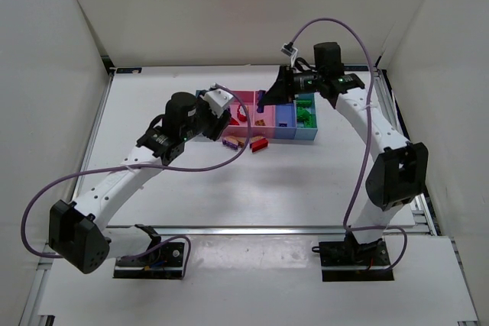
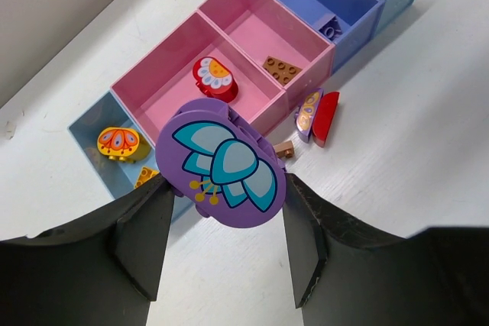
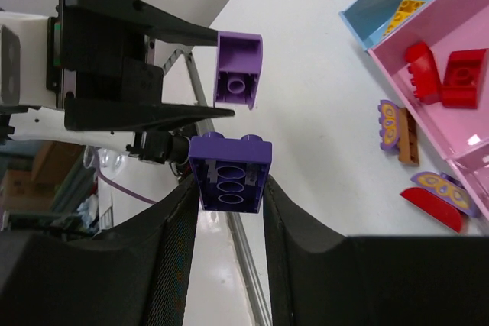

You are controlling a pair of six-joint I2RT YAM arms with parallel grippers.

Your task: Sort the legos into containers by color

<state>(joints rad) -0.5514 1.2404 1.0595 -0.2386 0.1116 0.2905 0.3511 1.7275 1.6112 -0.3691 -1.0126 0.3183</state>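
Both clamped: L hand [image 2: 228, 205] pinches purple flower lego [image 2: 221, 159], R hand [image 3: 227, 198] purple brick [image 3: 229, 167].

We see a plain white tabletop [image 1: 229, 188]. White walls close it in: a back panel [image 1: 244, 5], a left panel [image 1: 46, 82] and a right panel [image 1: 451, 74]. A silver left rail [image 1: 98, 124] and a near rail [image 1: 260, 228] run along the tabletop's edges. In front of the near rail lies a lower white ledge [image 1: 252, 280]. In the right wrist view, a blurred brown shape [image 3: 42, 166] shows beyond the tabletop.
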